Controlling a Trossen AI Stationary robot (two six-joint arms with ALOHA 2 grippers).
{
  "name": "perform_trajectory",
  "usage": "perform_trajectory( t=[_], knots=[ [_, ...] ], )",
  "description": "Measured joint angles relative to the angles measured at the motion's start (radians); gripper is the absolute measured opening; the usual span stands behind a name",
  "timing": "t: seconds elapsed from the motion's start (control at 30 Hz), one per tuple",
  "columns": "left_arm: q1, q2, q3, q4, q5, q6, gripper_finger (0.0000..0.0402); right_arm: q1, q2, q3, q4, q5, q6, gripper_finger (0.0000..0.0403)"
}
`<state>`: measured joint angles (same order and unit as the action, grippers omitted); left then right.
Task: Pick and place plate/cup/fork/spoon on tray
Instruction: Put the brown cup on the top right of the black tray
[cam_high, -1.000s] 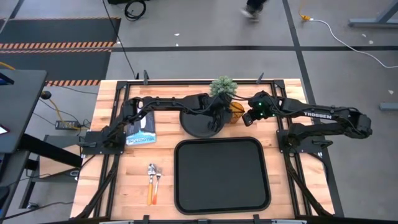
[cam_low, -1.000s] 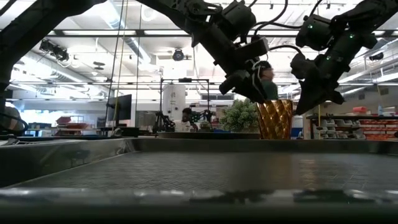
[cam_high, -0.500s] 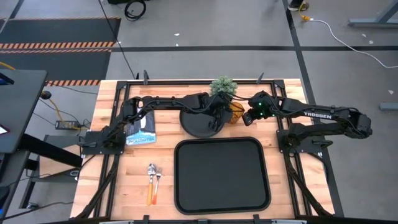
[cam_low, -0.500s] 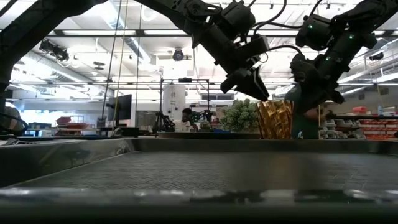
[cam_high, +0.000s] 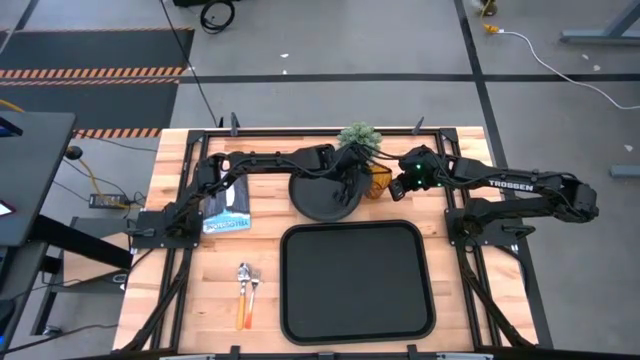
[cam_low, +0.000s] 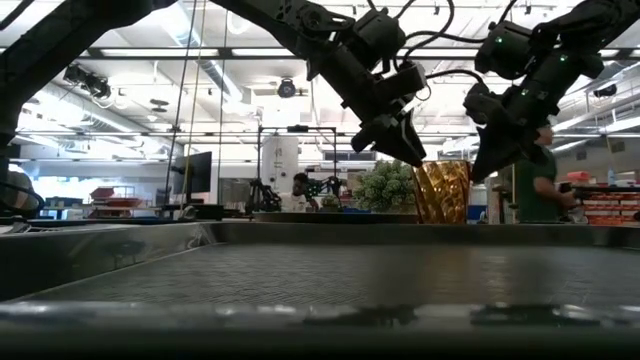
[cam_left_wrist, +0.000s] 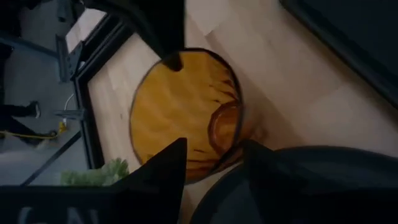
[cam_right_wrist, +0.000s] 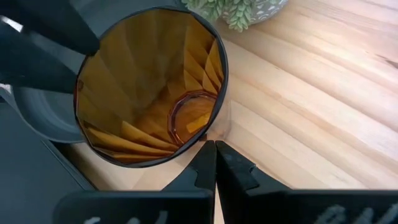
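Left gripper (cam_low: 400, 143) has shifted a little toward the cup since the earlier frames, and the person behind the table in the low view has walked on to the right; everything on the table is unchanged.

Near edge: fork (cam_high: 242, 291) and spoon (cam_high: 254, 292) lie side by side on the wood at the tray's left, untouched. Tray (cam_high: 357, 282) sits in the middle near the front, nothing on it.

Further back: plate (cam_high: 322, 196) sits just behind the tray's far rim. Cup (cam_right_wrist: 152, 87) stands upright on the wood, just beside the plate's right rim, with a small potted plant (cam_high: 359, 140) behind it near the table's far edge.

Left gripper hangs over the cup with fingers apart, one tip over the rim, nothing gripped. Right gripper (cam_right_wrist: 214, 167) sits low at the cup's outer wall on the other side, fingers pressed together and empty.

Handling, as a guess: the cup looks light, rigid, smooth-walled and probably slippery, and would tip easily. Best hold is likely one finger inside and one outside the rim, or across the upper wall. The plate is thin and flat, so take it by the raised rim.

A blue packet (cam_high: 228, 211) lies toward the left edge.
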<state>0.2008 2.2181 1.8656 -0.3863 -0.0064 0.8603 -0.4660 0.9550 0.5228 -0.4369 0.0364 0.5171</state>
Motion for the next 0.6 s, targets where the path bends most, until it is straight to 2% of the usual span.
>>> perform_trajectory(
  t=[0.27, 0.6],
  knots=[
    [-0.003, 0.040, -0.001, -0.008, -0.017, 0.127, 0.0148, 0.000, 0.000, 0.000, 0.004, 0.000, 0.003, 0.0010],
    [-0.010, 0.040, -0.001, -0.018, -0.026, 0.141, 0.0118, 0.000, 0.000, 0.000, 0.018, 0.002, -0.002, 0.0010]
  ],
)
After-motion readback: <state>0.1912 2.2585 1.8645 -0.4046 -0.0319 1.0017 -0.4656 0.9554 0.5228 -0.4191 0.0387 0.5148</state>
